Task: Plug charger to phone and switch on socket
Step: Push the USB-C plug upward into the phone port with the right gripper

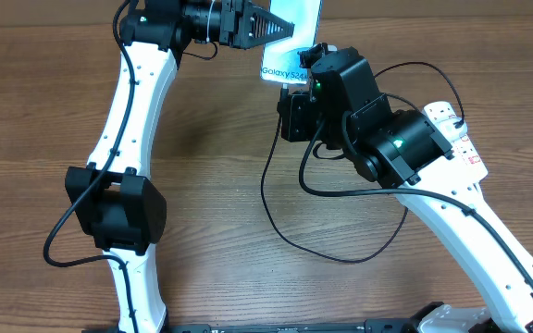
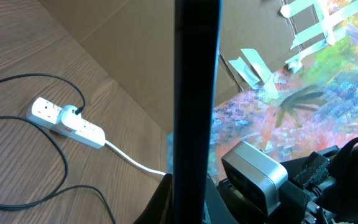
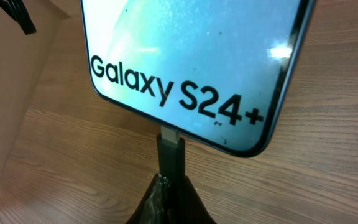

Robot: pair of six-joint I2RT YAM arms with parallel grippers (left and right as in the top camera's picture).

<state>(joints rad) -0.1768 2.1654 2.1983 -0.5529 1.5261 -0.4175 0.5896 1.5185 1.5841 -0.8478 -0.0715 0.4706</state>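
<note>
— Blue-teal with black edges: how many of those are in front of you?
— One phone (image 1: 292,54). You have it lifted off the table (image 1: 211,185), pinched in your left end effector (image 1: 285,30), whose fingers are closed on it near the far edge of the overhead view.
— Which way does it point?
— Screen up. Its long axis runs from the far edge toward your right arm, leaning a little sideways. The end lettered "Galaxy S24+" is the one nearest that arm.
— And what meets that end?
— One charger (image 1: 265,190). Your right end effector (image 3: 169,196) is clamped narrow on its connector tip (image 3: 169,152). The tip touches the middle of the phone's lettered edge, but from the right wrist view you cannot tell how deep it sits. The thin black cable drops from there into a loose loop on the table between your two arms.
— Where does it end?
— One socket (image 2: 82,129), white and long, lies flat on the table on your right, partly hidden by your right arm in the overhead view. It holds one white plug with a black cable (image 2: 71,113), and one outlet beside the plug shows bare. One thick white cord (image 2: 135,163) leaves the strip's other end. At this size you cannot tell how its switches are set.
</note>
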